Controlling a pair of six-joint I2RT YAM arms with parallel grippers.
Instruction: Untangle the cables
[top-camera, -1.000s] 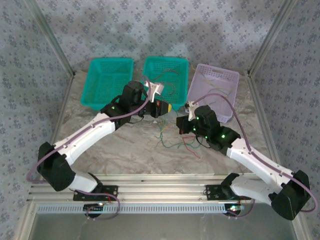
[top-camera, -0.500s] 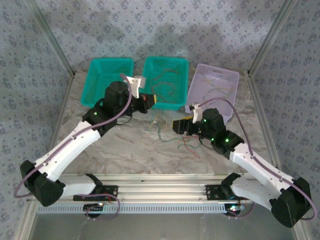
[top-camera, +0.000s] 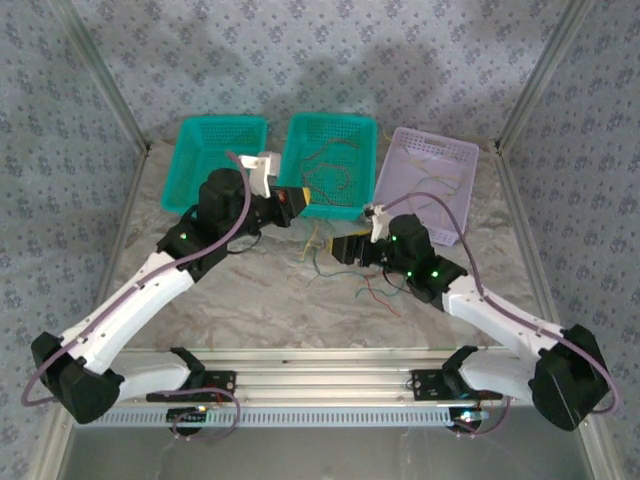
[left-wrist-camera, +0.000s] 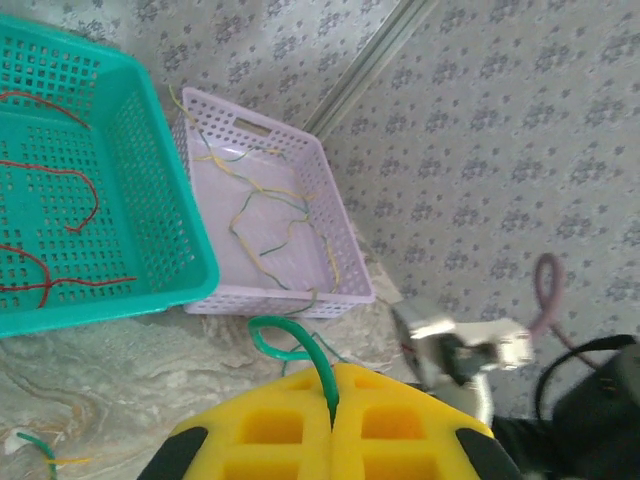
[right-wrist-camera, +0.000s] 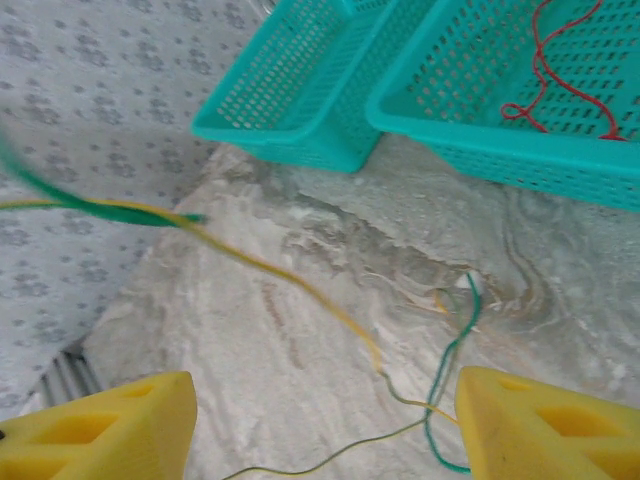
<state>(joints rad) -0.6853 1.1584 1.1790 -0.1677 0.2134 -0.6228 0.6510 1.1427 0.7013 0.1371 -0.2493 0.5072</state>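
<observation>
- The left gripper (left-wrist-camera: 331, 405) was pinched shut on a thin green cable (left-wrist-camera: 300, 345);
- The right gripper (right-wrist-camera: 325, 425) stood wide, gripping nothing;
- The loose red, green and yellow cables (top-camera: 350, 275) lay on the marbled table (top-camera: 250, 300), at six o'clock from the middle teal plastic basket (top-camera: 300, 135).

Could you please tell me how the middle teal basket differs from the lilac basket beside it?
The middle teal basket holds red cables; the lilac basket holds yellow and green cables. The teal basket is bright green-blue, the lilac basket pale purple. Both are open, perforated, rectangular baskets on the table.
</observation>
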